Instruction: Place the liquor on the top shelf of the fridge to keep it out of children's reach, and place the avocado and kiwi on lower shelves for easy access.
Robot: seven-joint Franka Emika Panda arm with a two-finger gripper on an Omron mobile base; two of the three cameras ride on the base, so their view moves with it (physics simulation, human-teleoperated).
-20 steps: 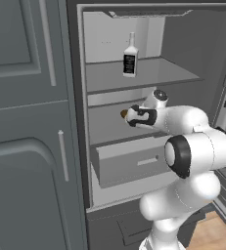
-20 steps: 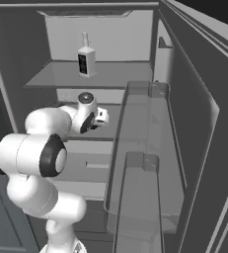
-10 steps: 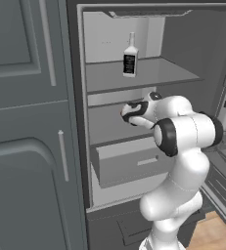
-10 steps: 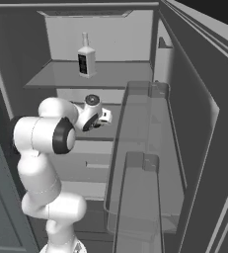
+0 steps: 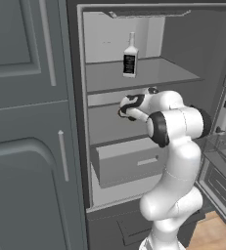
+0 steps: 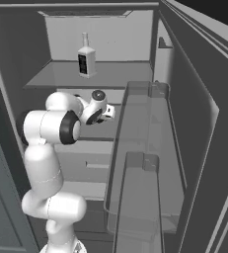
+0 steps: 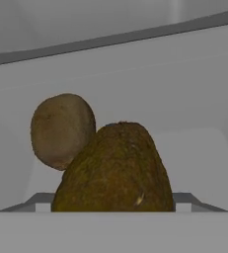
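Left base view: the liquor stands upright on the top shelf of the open fridge; its black label carries pale marks too small to read. Beneath it the white arm reaches in over a lower shelf, the gripper near the shelf's middle. A pale drawer juts forward under that shelf, dark grey panelled cabinets stand to the left, and a patch of wooden floor shows at lower right.

Right base view: the same bottle appears from the other side, and the open fridge door with its clear bins fills the foreground, which the left view shows only at its edge.

Hand view: a dark brown avocado lies close in front on the pale shelf, with a lighter brown kiwi touching or just behind it at its left. Whether the jaws stand wide or narrow cannot be told; the avocado is seen between them.
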